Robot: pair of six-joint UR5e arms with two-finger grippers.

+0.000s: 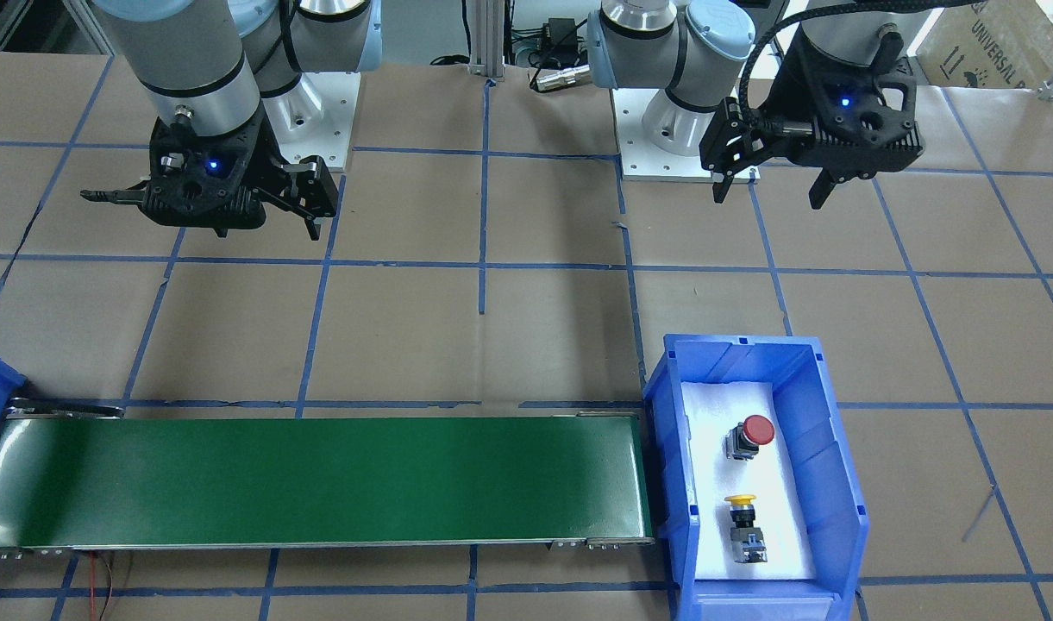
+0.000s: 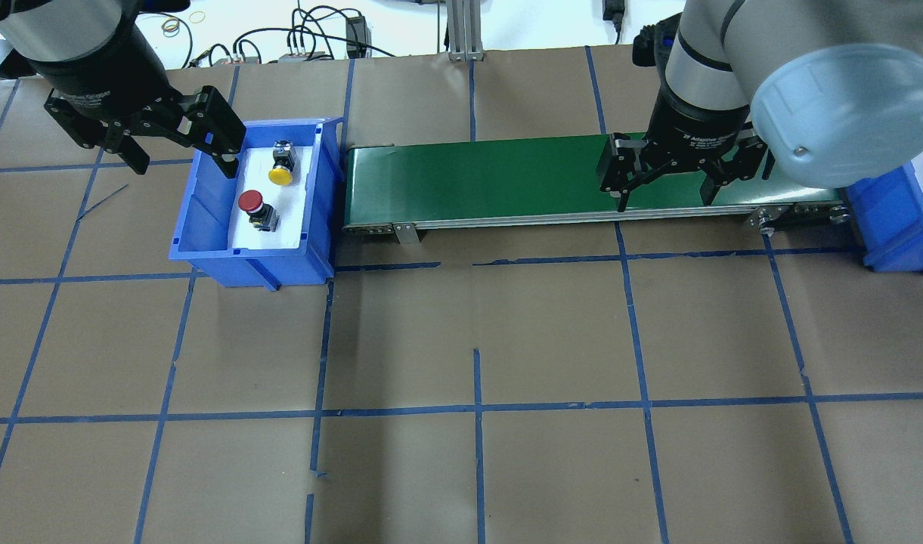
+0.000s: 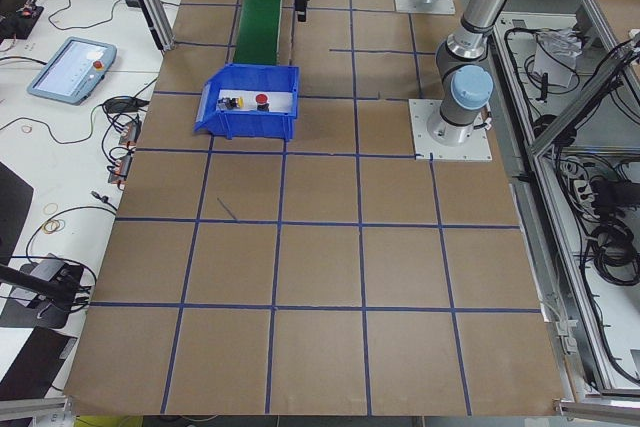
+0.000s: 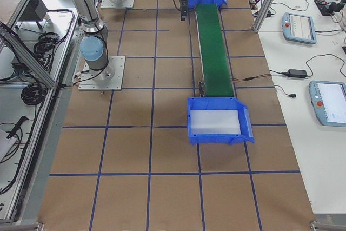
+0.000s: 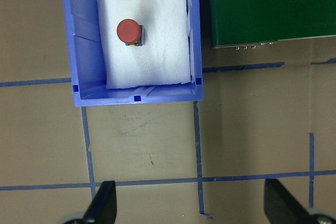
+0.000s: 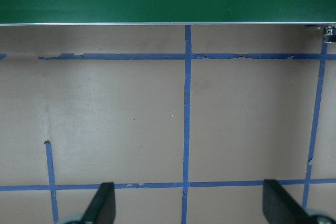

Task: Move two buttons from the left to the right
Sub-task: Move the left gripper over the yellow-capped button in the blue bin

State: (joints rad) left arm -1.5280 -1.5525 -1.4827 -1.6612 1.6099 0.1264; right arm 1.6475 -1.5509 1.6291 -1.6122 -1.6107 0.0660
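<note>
Red button and yellow button in blue bin: likely rigid, dense. I'd pinch metal bodies, not slick caps. Left pincer, right pincer both spread, empty.

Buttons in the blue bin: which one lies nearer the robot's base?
The red-capped button, with the wide mushroom cap; the yellow-capped button lies beyond it, farther from the robot.

Walls of the blue bin ring both buttons, so I only get in from above. There's the red button near the robot-side edge, the yellow button toward the far edge, bare foam between. The green belt beside the bin: flat, open top.
</note>
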